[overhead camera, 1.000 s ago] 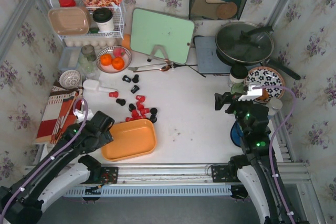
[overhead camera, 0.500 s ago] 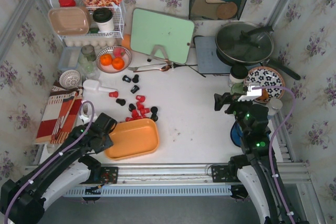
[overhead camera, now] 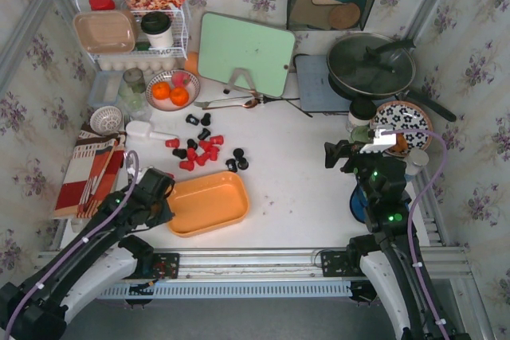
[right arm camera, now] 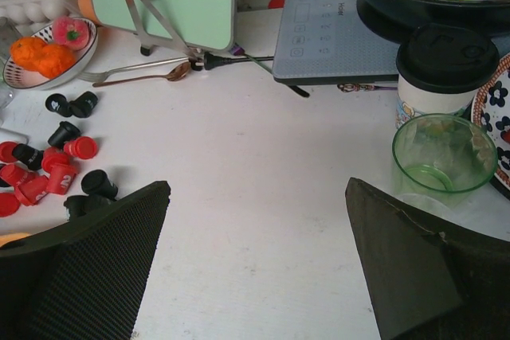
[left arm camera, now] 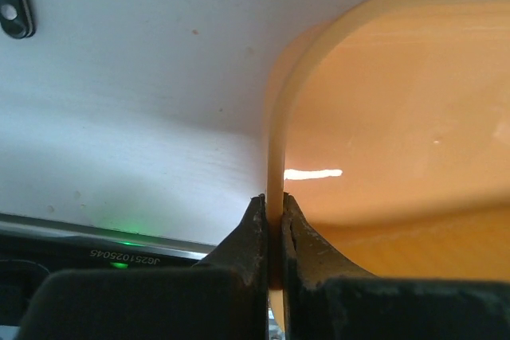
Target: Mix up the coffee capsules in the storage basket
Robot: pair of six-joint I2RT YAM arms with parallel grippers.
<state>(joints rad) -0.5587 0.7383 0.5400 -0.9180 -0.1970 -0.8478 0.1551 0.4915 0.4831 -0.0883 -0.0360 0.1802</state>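
Zero pods in the basket right now, as far as I can see. The orange basket sits empty near the front edge of the table, turned a bit on the diagonal. All the coffee pods, red and black together, lie loose on the white table just beyond its far rim. A few black ones have strayed toward the bowl of oranges.

The left gripper has its fingers pinched tight on the basket's thin wall at the left end. That's a sensible grab, I'd say: the rim is the only thing slim enough to bite, and holding one end lets it drag, tip or shake the whole basket. I can't tell whether the basket is lifted or resting flat.

The right gripper hangs over bare table well off to the right, fingers wide apart and holding nothing, with a green glass close by on its right. My guess is it's parked there to stay out of the way.

No mixing can happen in the basket until the pods are inside it. The pile is close enough that a scoop or push looks doable, though round little pods will roll.
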